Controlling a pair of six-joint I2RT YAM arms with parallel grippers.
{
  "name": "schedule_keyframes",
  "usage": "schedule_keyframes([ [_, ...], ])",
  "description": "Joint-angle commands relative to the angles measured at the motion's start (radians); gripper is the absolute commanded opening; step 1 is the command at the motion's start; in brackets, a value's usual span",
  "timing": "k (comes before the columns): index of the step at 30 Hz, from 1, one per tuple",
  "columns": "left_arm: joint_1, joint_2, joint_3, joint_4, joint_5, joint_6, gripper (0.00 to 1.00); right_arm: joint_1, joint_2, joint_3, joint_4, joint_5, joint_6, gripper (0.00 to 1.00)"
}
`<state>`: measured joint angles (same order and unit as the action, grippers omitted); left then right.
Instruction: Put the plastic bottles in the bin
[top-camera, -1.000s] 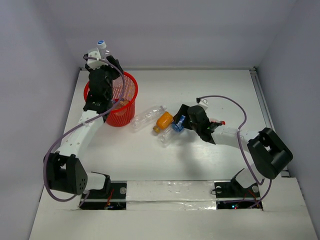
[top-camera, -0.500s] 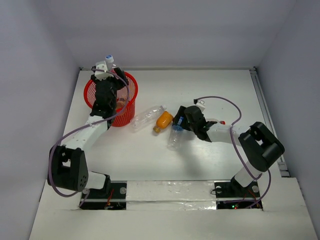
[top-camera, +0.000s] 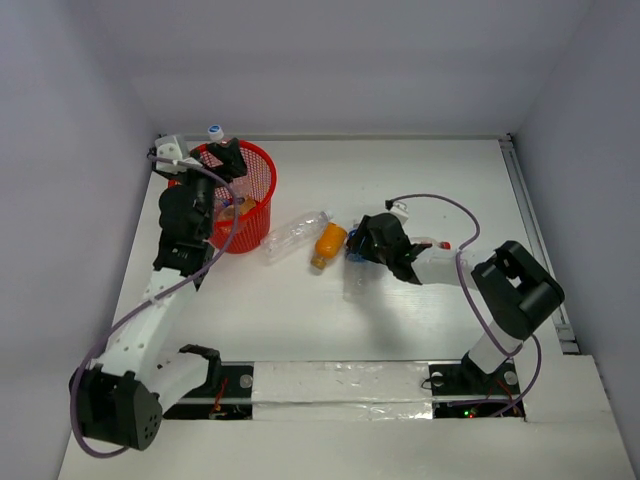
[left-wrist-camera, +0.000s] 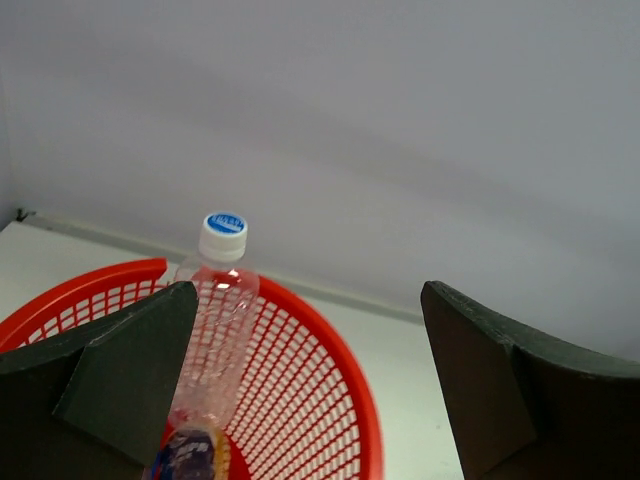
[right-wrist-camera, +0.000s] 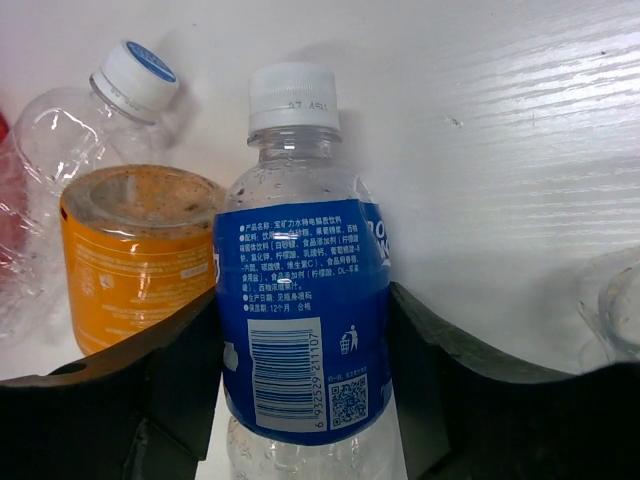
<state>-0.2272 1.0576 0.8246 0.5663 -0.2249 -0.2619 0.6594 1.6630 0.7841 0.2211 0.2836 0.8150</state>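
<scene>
The red mesh bin (top-camera: 262, 170) stands at the back left. A clear bottle with a blue-white cap (top-camera: 214, 131) leans upright inside it, against the far rim; it also shows in the left wrist view (left-wrist-camera: 215, 330) with the bin's rim (left-wrist-camera: 335, 345). My left gripper (top-camera: 212, 165) hangs open and empty over the bin (left-wrist-camera: 305, 300). My right gripper (top-camera: 362, 248) is shut on a blue-label clear bottle (right-wrist-camera: 300, 300) lying on the table. An orange bottle (top-camera: 326, 243) lies touching it on the left, and a plain clear bottle (top-camera: 296, 232) lies beyond.
A clear bottle with a red cap (top-camera: 441, 245) lies under my right forearm. Walls enclose the white table at the back and both sides. In the right wrist view the orange bottle (right-wrist-camera: 135, 250) and the clear bottle (right-wrist-camera: 70, 125) crowd the left finger.
My left gripper has let the blue-capped bottle go into the bin and pulled back left and lower. My right gripper has closed on the blue-label bottle.
</scene>
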Motion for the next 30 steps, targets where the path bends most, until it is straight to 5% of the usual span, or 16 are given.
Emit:
schedule_keyframes([
  [1,0.003,-0.105,0.005,-0.029,0.053,-0.092,0.94,-0.007,-0.034,-0.026,0.066,0.005,0.001,0.59],
  [7,0.003,-0.248,-0.002,-0.134,0.168,-0.186,0.92,-0.007,-0.132,-0.072,0.069,0.020,0.000,0.44],
  [20,0.003,-0.530,-0.054,-0.440,0.288,-0.152,0.92,0.049,-0.580,-0.042,-0.037,-0.073,-0.072,0.45],
  [25,0.003,-0.571,-0.061,-0.465,0.302,-0.148,0.91,0.172,-0.490,0.223,-0.040,-0.040,-0.181,0.47],
  [30,0.003,-0.619,-0.079,-0.474,0.282,-0.160,0.91,0.215,-0.204,0.585,0.021,-0.066,-0.307,0.49],
])
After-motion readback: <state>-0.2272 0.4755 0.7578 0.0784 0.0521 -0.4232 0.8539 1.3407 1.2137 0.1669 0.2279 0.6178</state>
